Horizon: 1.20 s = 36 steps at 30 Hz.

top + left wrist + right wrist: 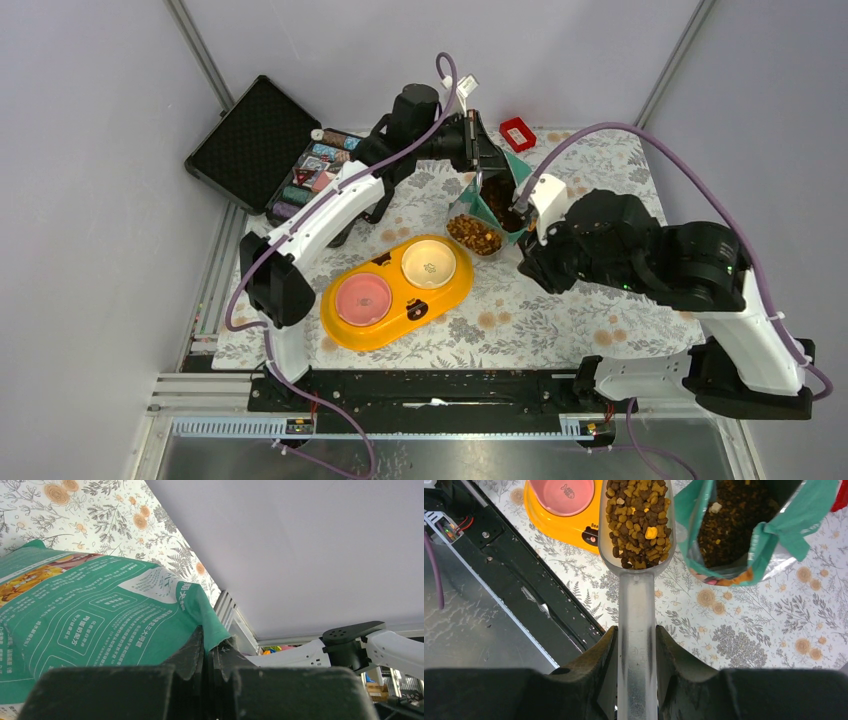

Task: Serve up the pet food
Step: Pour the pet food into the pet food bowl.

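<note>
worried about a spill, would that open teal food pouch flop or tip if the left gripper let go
Probably floppy: the pouch creases where the left gripper pinches its edge. It may well sag or tip if released, spilling the loose kibble inside its open mouth.

Bare cloth [570, 320] right of orange feeder [400, 318], pouch [497, 200] and left arm [330, 205] blocking behind, case [250, 140] far left

Top cam looks down from behind; both wrist cams close-up, sharing pouch [100, 615]
</note>
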Available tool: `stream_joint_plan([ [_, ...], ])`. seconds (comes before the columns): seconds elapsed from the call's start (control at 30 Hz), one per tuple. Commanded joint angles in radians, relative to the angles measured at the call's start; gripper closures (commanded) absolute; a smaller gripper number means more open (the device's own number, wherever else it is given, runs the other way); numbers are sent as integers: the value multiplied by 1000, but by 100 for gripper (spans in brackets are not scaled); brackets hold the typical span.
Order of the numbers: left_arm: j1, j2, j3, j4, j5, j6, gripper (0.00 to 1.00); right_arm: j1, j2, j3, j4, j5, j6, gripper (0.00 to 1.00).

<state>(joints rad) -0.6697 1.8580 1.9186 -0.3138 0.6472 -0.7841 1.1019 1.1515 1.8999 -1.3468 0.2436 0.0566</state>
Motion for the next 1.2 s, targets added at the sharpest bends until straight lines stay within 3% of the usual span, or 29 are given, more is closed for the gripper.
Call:
stream_joint_plan([
  [0.0, 34, -34, 131, 250, 57, -62, 100, 41, 9, -27, 69, 8, -21, 100],
  [0.6, 76, -23, 155, 203, 53, -40, 100, 103, -49, -398, 371, 8, 62, 100],
  [1.17, 115, -56, 137, 68, 77, 14, 100, 156, 122, -520, 606, -24, 16, 100],
])
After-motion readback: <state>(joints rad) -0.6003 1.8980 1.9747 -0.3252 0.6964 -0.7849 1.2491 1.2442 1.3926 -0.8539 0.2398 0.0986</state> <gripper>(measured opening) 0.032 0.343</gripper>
